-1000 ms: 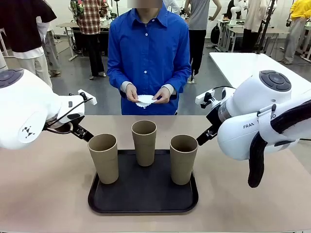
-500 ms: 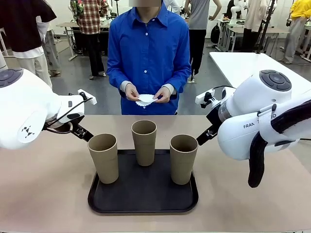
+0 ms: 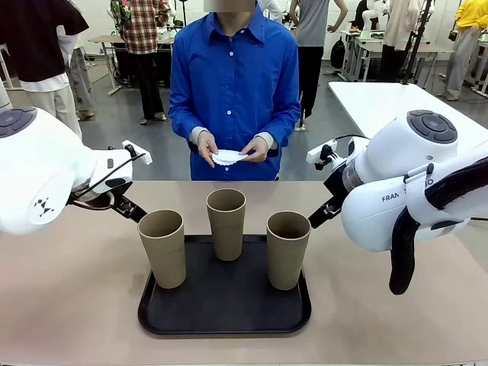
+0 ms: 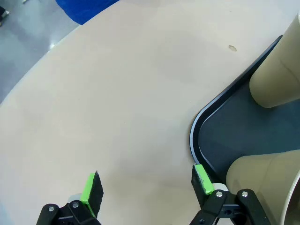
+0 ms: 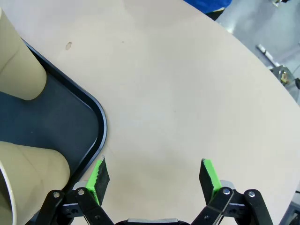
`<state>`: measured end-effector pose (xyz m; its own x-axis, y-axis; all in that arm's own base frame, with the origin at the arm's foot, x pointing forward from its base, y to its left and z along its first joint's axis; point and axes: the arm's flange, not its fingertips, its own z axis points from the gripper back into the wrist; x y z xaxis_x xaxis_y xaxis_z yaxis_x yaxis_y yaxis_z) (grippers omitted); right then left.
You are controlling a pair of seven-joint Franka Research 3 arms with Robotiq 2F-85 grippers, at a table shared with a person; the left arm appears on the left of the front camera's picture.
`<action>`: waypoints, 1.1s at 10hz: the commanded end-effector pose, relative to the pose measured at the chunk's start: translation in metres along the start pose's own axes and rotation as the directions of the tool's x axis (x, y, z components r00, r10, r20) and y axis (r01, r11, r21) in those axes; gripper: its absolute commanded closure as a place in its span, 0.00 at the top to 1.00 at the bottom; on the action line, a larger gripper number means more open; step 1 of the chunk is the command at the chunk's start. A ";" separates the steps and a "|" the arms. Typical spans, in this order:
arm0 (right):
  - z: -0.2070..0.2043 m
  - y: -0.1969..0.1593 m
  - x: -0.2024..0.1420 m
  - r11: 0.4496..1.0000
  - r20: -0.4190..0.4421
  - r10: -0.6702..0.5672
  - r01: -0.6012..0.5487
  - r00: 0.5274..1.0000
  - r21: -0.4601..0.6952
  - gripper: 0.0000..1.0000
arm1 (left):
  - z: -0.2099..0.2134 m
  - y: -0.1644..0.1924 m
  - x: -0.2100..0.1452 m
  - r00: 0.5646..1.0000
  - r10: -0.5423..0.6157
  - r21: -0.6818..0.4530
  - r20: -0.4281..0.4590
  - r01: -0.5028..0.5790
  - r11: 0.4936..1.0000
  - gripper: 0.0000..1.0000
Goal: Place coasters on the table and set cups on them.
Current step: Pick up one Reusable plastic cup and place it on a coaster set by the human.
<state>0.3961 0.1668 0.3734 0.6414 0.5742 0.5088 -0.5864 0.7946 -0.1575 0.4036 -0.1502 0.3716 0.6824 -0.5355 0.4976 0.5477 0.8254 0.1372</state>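
No coaster or cup is set out yet. Left and right sides: left hand [image 4: 146,183] and right hand [image 5: 153,172], both spread and empty, over the bare beige bench [image 3: 69,290]. Centre: three cups [image 3: 162,244] on a black tray [image 3: 225,320]. Upper centre: a person [image 3: 232,76] holds the coasters [image 3: 228,157]. Upper right: a white table [image 3: 381,99] in a busy workshop.

The coasters [image 3: 229,158] are partly covered by the person's hands [image 3: 206,145], too small for me to count. From my left wrist the cups [image 4: 276,75] at the tray's [image 4: 220,136] corner run off the right edge; from my right wrist, cups [image 5: 18,70] and tray [image 5: 56,112] run off the left.
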 end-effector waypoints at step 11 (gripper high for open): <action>0.170 0.017 -0.062 1.000 -0.335 -0.018 0.023 0.942 0.010 1.00 | 0.143 -0.028 -0.051 0.965 0.014 -0.113 -0.263 -0.045 0.993 1.00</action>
<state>0.3073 0.1126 0.4771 0.7788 0.5928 0.2052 -0.5751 0.8053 -0.1440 0.3213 -0.1267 0.4633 0.7811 -0.5655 0.2647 0.5895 0.8077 -0.0141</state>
